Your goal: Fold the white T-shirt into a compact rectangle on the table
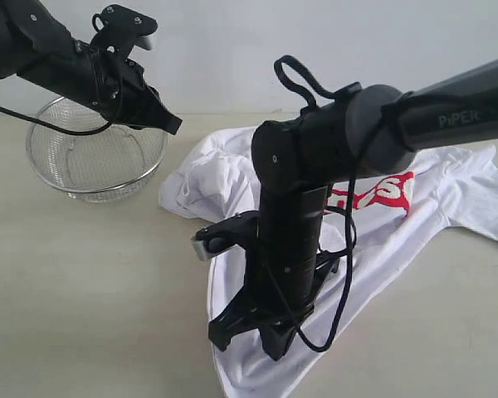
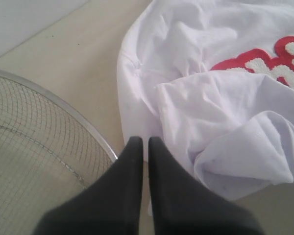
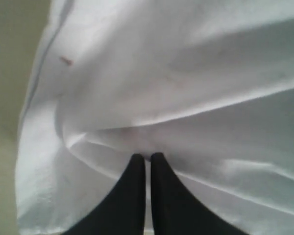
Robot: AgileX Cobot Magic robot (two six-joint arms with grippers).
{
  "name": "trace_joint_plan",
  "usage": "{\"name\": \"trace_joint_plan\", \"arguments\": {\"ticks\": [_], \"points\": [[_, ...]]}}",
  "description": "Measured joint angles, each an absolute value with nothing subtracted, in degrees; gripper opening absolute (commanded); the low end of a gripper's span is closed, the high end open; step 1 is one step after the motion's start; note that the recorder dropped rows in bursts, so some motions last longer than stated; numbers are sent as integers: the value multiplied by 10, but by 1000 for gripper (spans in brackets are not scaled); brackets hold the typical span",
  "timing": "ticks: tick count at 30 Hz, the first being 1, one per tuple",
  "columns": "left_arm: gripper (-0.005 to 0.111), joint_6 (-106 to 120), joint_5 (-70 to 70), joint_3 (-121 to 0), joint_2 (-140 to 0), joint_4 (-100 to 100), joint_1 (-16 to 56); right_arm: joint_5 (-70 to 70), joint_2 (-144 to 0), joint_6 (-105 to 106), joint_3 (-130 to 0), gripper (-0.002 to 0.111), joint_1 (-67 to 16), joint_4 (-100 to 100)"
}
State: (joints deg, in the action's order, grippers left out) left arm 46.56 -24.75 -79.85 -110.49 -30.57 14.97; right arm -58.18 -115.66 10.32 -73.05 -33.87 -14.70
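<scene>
Fingers [image 3: 136,196] of right gripper [image 3: 147,156]: closed at white T-shirt [image 1: 382,240] near edge, hold unclear. Left gripper [image 2: 143,141]: closed, empty. If you pull, unpinched cloth slips and bunches.

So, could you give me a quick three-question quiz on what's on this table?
1. True or false: the white T-shirt lies neatly folded into a rectangle.
2. What stands on the table beside it? A) wire mesh basket B) plate C) box
3. Fill in: the shirt's lettering is ____.
Key: 1 false, it lies crumpled; 2 A; 3 red.
</scene>
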Motion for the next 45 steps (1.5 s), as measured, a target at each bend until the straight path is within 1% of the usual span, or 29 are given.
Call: {"name": "trace_joint_plan", "arguments": {"ticks": [7,15,23,27,32,36,45], "points": [[5,466,-245,-798,-1105,-306,150,-582,-1169,103,-731,0,-358,-149],[5,466,-233,-798,-1105,-306,150,-609,-1186,106,-735,0,-359,-151],[5,466,-230,-798,-1105,-306,150,-664,-1177,111,-648,0,-359,-146],[5,466,-230,-798,-1105,-306,150,-709,-1175,87,-600,0,-359,-110],[5,466,-235,-798,-1105,-318,150,-721,-1169,37,-571,0,-358,-24],[5,466,-255,-798,-1105,-320,150,-720,-1168,11,-569,0,-322,14],[5,466,-294,-798,-1105,-320,150,-722,-1168,8,-569,0,-201,38]]}}
